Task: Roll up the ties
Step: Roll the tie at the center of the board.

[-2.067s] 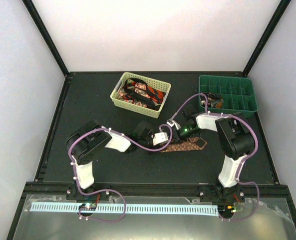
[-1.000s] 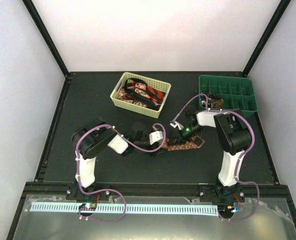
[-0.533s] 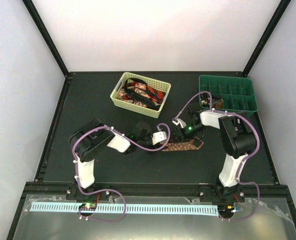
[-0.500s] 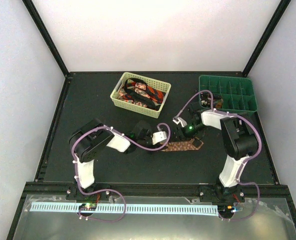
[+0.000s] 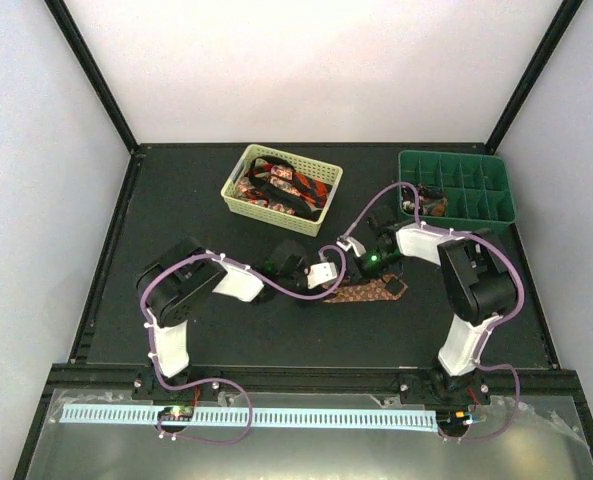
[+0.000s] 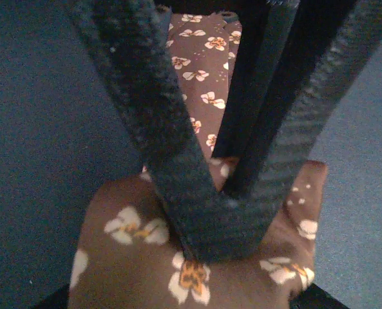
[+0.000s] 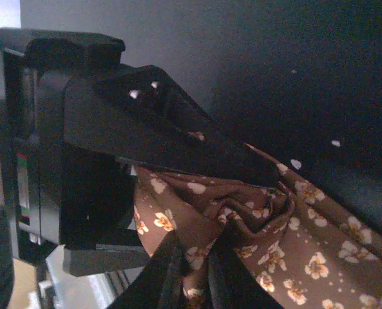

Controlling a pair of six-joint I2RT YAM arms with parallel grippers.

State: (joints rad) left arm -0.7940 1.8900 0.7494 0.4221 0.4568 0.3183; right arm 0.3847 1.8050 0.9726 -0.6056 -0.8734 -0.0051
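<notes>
A brown tie with small light flowers lies on the dark table between the arms. Its left end is gathered into a bunch. My left gripper is shut on that bunch; in the left wrist view its fingers meet on the folded fabric. My right gripper meets it from the right. In the right wrist view it is pinched on the crumpled tie, right beside the left gripper's black body. Red-and-black ties lie in the basket.
The pale yellow lattice basket stands at the back centre. The green divided tray stands at the back right, with a rolled tie in a left compartment. Black frame rails edge the table.
Both grippers have stayed on the brown tie's left end. The left wrist swung left and came back right. The tie's free right end has shifted slightly on the table.
</notes>
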